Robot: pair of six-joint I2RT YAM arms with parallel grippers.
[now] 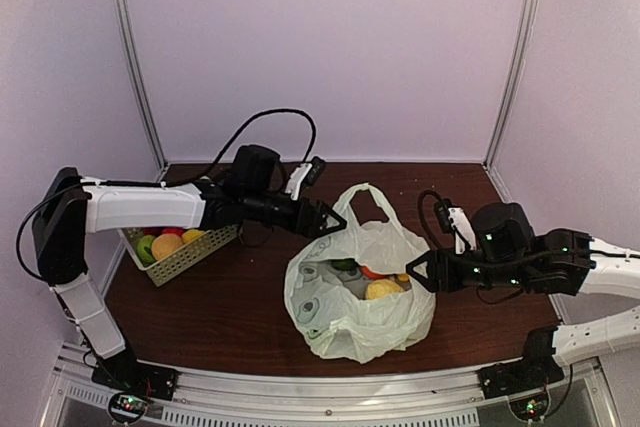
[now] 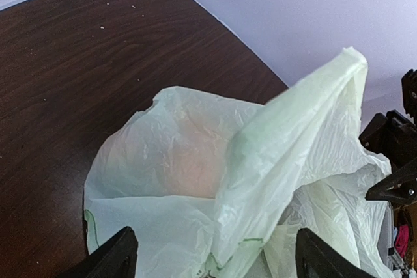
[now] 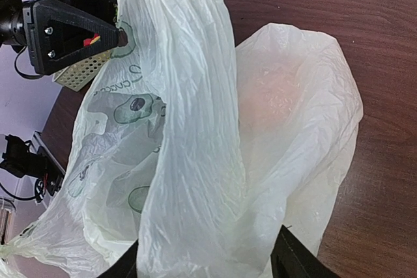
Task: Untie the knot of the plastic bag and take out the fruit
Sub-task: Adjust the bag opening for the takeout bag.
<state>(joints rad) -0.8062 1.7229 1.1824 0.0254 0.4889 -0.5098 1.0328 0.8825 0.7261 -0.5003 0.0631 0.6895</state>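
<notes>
**Risks.** The plastic bag (image 1: 350,325) sits at table centre, mouth gaping, and no tied knot can be made out. One handle loop (image 1: 365,195) stands up at the bag's 12 o'clock.

The left gripper (image 1: 330,220), at the bag's 11 o'clock, has its fingers (image 2: 120,255) spread wide. A strip of film rises between them, unclamped.

The right gripper (image 1: 413,272), at 3 o'clock, also stands apart. Its fingers (image 3: 293,258) straddle a broad fold, and whether the pads touch it cannot be told.

- If both arms close and pull outward, the thin film is likely to stretch or tear.
- If either arm lifts, the bag may tip and spill the fruit (image 1: 383,289), which would roll off the bare top.
- A pinch on loose film alone could slip out, or could collapse the mouth over the contents.

**Room.** Pale lilac walls (image 1: 320,47) enclose the cell, with metal corner posts (image 1: 135,57).

**Surface.** The table (image 1: 230,317) is dark brown wood and looks smooth, with a few crumbs at the far side. A slotted basket (image 1: 190,259) holding other produce stands at the bag's 9 o'clock, well apart from it.
</notes>
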